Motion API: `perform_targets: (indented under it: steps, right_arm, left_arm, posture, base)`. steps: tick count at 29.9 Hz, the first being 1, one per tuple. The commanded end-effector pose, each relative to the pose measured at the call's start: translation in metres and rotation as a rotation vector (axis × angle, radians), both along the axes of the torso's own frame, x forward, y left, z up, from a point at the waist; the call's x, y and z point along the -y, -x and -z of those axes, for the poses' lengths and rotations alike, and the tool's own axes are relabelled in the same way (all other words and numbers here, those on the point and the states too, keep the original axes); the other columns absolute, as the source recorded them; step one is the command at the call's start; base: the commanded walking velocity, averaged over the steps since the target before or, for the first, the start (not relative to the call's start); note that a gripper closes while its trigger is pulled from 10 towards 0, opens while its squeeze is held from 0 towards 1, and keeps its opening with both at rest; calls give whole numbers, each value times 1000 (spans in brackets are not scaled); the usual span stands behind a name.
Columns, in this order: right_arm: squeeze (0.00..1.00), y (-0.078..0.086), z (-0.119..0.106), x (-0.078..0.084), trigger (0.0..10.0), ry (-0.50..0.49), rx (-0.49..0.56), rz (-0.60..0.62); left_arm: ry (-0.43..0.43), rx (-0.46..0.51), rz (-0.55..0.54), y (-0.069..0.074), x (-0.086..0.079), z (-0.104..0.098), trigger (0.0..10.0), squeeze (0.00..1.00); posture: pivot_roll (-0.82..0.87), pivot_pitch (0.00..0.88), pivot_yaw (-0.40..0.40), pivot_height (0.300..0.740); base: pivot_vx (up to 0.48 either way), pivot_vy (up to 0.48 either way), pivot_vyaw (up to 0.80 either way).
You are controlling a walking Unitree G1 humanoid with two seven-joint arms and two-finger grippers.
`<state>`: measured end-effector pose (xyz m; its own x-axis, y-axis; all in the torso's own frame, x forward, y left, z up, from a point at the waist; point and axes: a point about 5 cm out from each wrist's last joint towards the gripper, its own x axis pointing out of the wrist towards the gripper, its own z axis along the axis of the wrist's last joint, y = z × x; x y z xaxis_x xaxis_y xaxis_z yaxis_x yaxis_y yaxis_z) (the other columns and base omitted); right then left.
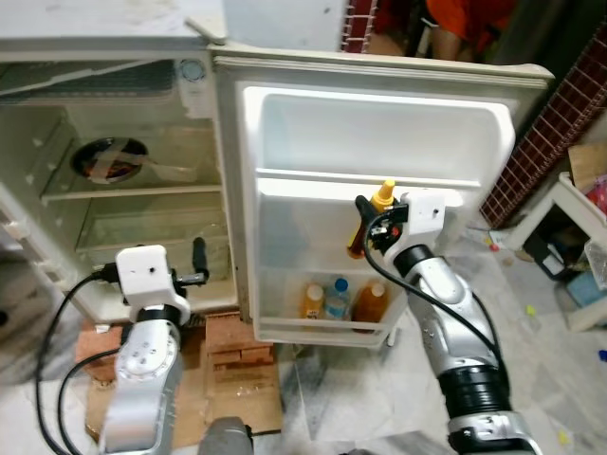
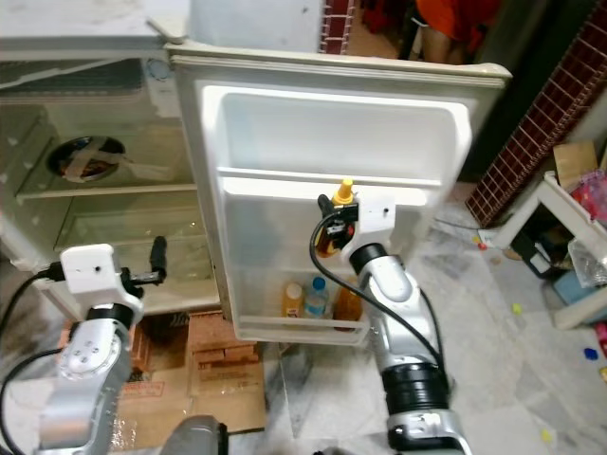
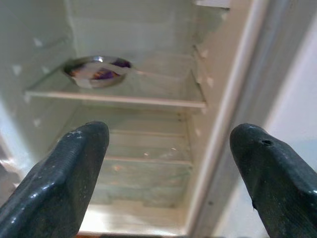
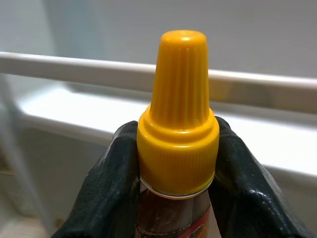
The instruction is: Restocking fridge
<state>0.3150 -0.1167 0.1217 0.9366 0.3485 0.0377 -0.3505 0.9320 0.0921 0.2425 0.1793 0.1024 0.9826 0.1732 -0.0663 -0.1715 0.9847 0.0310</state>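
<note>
My right claw (image 1: 364, 227) is clamped on the neck of the yellow-capped brown sauce bottle (image 4: 178, 129), held just before the white fridge door's middle shelf rail (image 1: 313, 177). I'd lift the base clear of that rail at twelve o'clock, then lower it upright. My left claw (image 3: 168, 173) hangs wide open and empty, facing the fridge interior.

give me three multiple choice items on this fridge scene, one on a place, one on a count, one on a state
1. Where is the bowl?
A. on a shelf inside the fridge
B. in the door's bottom rack
C. on the floor

2. How many bottles stand in the door's bottom rack?
A. one
B. three
C. five

3. The right gripper is
A. open
B. shut on the yellow-capped bottle
C. shut on the bowl

Key: 1 A, it sits on an inner shelf; 2 B, three bottles stand side by side; 3 B, fingers clamp below the cap.
</note>
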Motion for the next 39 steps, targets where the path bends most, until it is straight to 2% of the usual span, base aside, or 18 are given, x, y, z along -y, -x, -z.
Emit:
perform_targets:
  steps: [1, 19, 31, 39]
  right_arm:
    - [0, -3, -8, 8, 10000, 3, 25, 17]
    - [0, -1, -7, 5, 10000, -11, 23, -2]
    - [0, -2, -9, 4, 10000, -20, 31, -9]
    - [0, -2, -15, -4, 10000, -24, 58, -91]
  left_arm:
    - [2, 2, 23, -1, 6, 0, 10000, 0]
    - [-14, 2, 9, 1, 3, 1, 10000, 0]
    - [-33, -9, -17, 0, -3, 1, 10000, 0]
    - [-42, -31, -81, 0, -11, 4, 10000, 0]
  posture:
    - [93, 0, -77, 740]
    - [89, 3, -76, 631]
    - [90, 6, -77, 626]
    - [88, 7, -78, 626]
  base:
    - [0, 0, 0]
    - [0, 0, 0]
    - [0, 0, 0]
    - [0, 0, 0]
